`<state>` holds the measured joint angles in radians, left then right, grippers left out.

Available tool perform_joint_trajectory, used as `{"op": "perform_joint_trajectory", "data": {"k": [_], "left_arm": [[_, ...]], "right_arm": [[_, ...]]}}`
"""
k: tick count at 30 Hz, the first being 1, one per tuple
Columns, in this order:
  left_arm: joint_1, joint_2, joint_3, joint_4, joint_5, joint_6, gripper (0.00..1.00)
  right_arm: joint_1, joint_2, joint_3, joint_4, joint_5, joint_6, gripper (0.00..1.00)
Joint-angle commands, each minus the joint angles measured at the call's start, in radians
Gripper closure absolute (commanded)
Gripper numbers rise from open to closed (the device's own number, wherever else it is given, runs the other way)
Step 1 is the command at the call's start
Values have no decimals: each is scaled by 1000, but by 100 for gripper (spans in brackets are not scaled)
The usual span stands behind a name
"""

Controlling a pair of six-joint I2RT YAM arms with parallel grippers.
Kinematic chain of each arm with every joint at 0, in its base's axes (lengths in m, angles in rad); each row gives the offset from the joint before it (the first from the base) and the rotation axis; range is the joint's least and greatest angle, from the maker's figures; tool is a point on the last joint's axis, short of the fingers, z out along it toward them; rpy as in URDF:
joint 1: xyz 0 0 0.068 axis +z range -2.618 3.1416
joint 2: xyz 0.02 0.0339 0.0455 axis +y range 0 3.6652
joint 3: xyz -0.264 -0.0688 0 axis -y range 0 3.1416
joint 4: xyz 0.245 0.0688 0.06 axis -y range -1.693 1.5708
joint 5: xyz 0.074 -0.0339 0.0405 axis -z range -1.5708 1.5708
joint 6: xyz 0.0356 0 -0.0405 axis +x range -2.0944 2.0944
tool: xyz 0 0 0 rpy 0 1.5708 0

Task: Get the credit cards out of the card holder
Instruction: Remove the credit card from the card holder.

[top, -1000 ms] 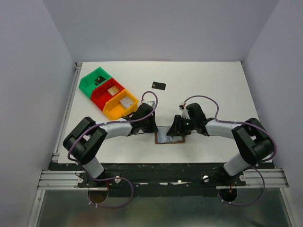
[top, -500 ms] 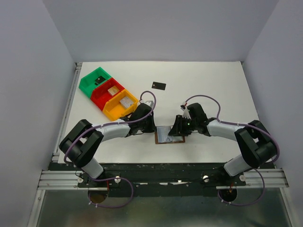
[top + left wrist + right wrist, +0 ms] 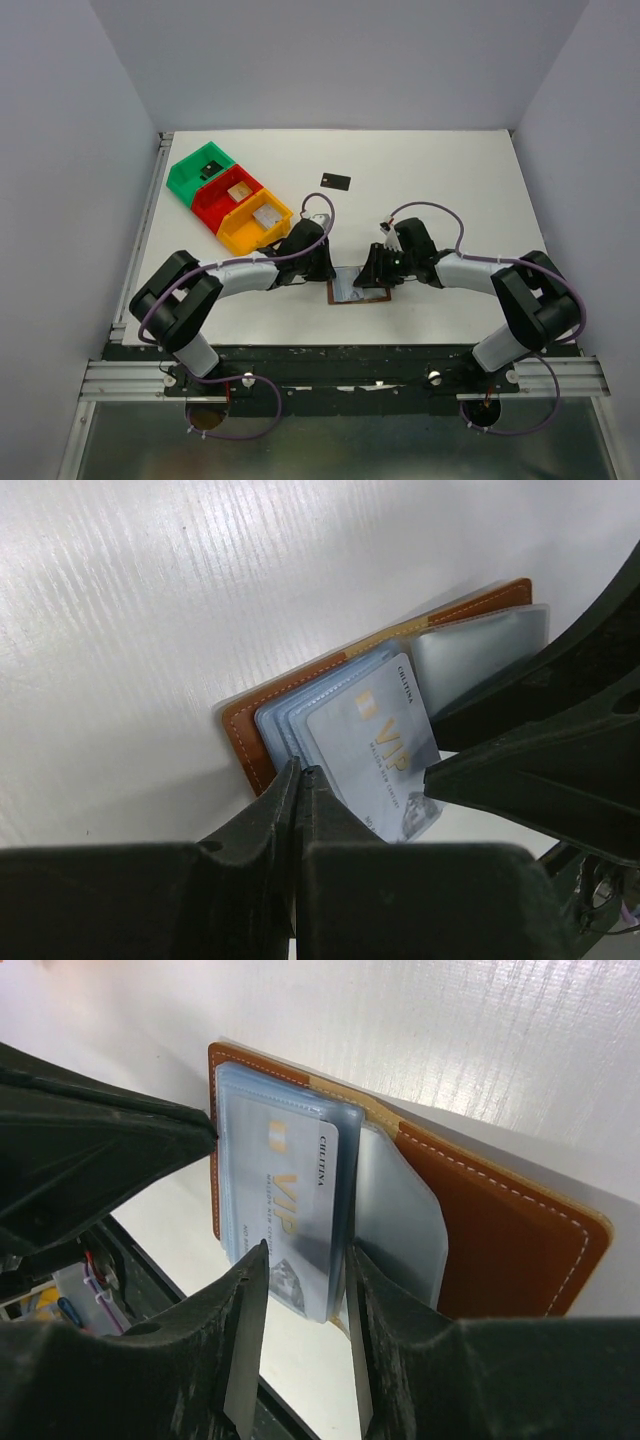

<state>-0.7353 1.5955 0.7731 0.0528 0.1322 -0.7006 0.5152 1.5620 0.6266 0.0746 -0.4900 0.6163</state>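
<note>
Right gripper (image 3: 305, 1252): straddles, jaws apart, the protruding end of the silver-blue VIP card (image 3: 290, 1185); clamped or not, cannot tell. Left gripper (image 3: 300, 777): rests, jaws together, at the pocket edge of the open brown card holder (image 3: 345, 289), lower centre of top view.

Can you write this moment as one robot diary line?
left tool: shut at card holder edge | right tool: open, astride pale card | card: not out yet
</note>
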Motion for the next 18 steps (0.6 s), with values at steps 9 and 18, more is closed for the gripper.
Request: {"op": "perform_joint_trajectory", "data": {"k": [9,18], "left_arm": [[-6,87,31,-7,27,12,91],[-6,96,22,-21,1,9,92]], "right_arm": [[-6,7,-28,80,-56,48,59],[-14,-31,-48,97,-48,69,61]]}}
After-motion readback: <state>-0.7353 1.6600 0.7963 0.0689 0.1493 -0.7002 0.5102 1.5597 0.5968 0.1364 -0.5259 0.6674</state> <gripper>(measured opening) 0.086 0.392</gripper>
